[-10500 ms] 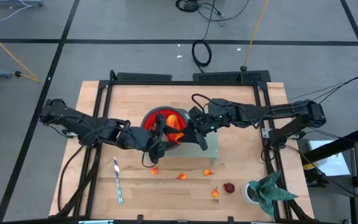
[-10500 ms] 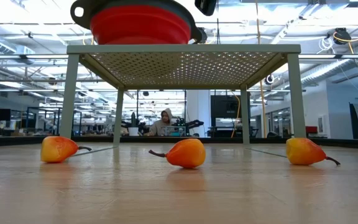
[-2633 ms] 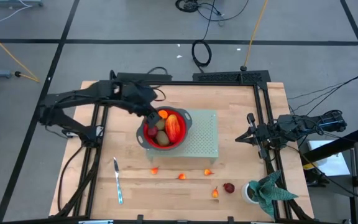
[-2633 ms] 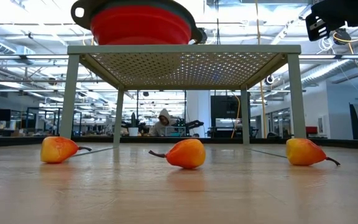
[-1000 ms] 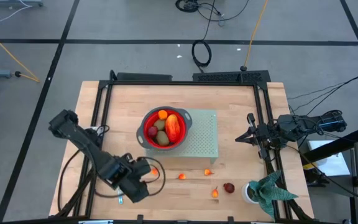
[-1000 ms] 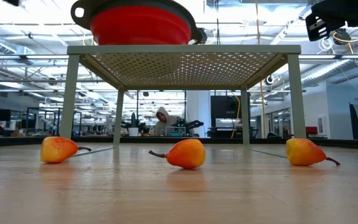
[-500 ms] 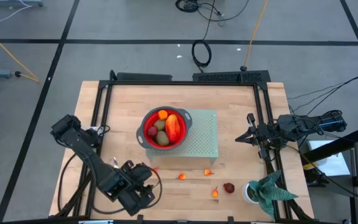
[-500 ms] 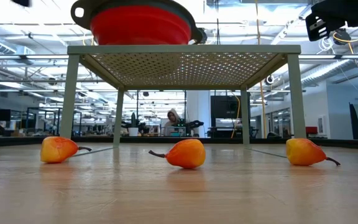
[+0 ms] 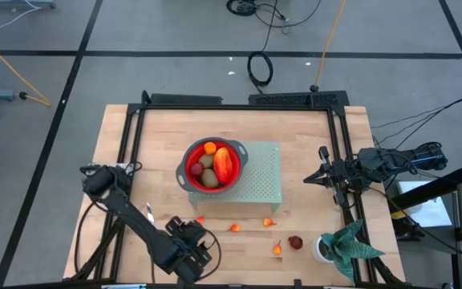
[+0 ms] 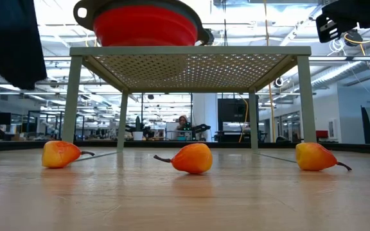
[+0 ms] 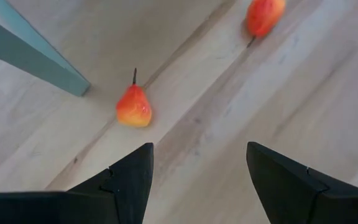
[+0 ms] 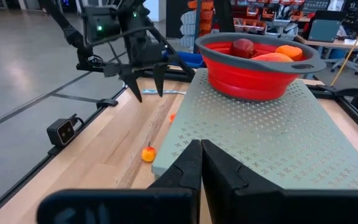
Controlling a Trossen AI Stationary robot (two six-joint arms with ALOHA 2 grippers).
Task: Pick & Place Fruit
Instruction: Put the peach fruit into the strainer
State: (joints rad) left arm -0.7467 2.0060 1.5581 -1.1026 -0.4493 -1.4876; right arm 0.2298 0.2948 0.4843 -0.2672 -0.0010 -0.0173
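We find the left gripper point(image 9: 201, 245) hovering over the near left part of the table point(image 9: 119, 136), jaws spread wide and empty. Small orange fruit pieces point(image 11: 133, 107) lie on the table just ahead of it. More fruit point(image 9: 224, 163) sits in the red bowl point(image 9: 192, 182) on the pale green rack point(image 9: 265, 177). The right gripper point(image 9: 310, 179) waits at the table's right edge, jaws fully closed, empty.

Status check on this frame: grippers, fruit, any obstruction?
Left gripper open, empty, above small orange fruit on the table. Right gripper shut, parked at table's right edge. Red bowl already holds fruit. Nothing blocking.
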